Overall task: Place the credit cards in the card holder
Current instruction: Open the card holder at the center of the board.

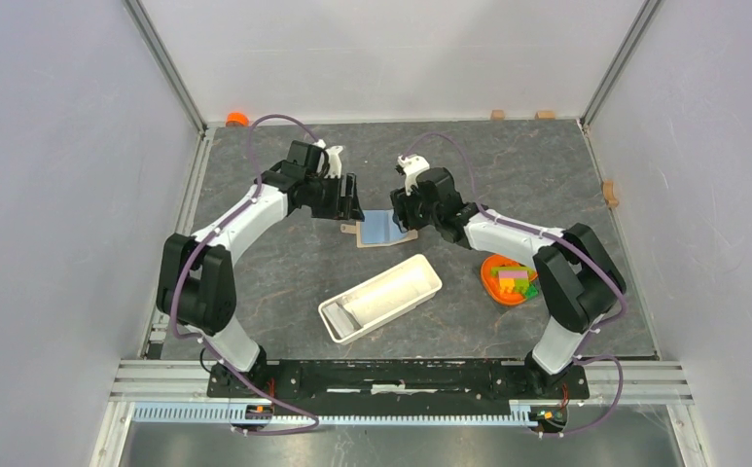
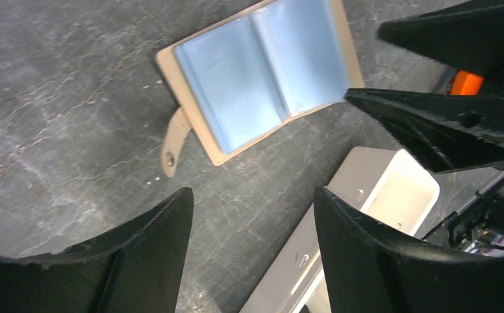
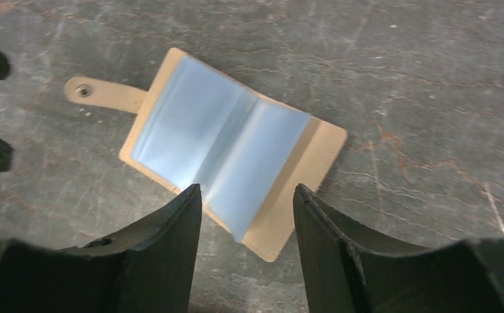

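A tan card holder (image 1: 384,229), a flat booklet of leather-like material with pale blue clear plastic sleeves, lies spread open and face up on the dark grey stone-patterned counter (image 1: 284,272), toward the far middle and between the two arms' ends; in the top view its opened spread runs roughly left to right with a slight tilt, the fold of the spine crossing that long axis; its narrow tan closing strap (image 1: 350,230) with a small metal snap lies flat on the counter and points toward the left arm's side; the left pincer (image 2: 252,195) hangs just beside the strap end with its jaws standing apart and nothing between them; the right pincer (image 3: 248,189) sits at the opposite end, jaws likewise parted and holding nothing, with the nearest sleeve's corner showing in the gap between its fingers (image 3: 171,235); whether those fingers touch the sleeve cannot be told; a long white plastic tray (image 1: 391,311) with low walls lies nearer the arm bases, apart from the card holder, its long axis running diagonally from near-left to far-right; an orange bowl (image 1: 491,275) of coloured blocks rests to the right of the tray, close under the right arm.
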Controlling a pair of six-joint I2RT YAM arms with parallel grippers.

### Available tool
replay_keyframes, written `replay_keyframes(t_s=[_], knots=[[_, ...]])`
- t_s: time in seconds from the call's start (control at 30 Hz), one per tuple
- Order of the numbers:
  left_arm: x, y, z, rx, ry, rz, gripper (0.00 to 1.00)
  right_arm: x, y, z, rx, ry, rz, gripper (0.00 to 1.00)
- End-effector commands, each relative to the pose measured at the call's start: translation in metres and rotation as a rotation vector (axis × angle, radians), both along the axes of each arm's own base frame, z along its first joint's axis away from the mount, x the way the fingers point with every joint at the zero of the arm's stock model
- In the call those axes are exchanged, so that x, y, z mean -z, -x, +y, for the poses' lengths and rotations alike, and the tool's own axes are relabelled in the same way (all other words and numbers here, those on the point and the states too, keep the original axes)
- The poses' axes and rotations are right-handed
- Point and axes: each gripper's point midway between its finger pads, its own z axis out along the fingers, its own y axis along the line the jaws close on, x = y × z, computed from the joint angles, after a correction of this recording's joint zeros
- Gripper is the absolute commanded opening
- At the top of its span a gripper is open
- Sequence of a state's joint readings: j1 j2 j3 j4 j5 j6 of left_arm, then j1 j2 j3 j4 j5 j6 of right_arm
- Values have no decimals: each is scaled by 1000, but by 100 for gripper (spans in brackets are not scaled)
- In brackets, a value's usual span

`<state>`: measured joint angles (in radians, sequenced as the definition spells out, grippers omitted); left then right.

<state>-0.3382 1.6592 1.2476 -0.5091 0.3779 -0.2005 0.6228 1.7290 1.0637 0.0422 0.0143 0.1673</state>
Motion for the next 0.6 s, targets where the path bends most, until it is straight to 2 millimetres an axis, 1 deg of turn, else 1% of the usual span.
replay_keyframes(t_s=[0.0,0.07,0.13,0.23,0.4,0.53,0.57], knots=[[-17,1,-22,36,92,-29,73,-14,10,25,-136,-89,3,56],[-16,1,-23,34,100,-25,73,-8,10,30,-153,-100,27,51],[-17,1,-24,33,107,-27,73,-1,10,33,-159,-102,43,50],[-15,4,-30,43,138,-19,72,13,5,30,-130,-71,69,50],[2,9,-54,87,186,38,70,34,0,20,-73,-20,106,50],[17,7,-76,123,233,67,65,48,1,15,-48,-17,136,49],[21,6,-79,125,243,77,64,49,1,14,-47,-19,139,49]])
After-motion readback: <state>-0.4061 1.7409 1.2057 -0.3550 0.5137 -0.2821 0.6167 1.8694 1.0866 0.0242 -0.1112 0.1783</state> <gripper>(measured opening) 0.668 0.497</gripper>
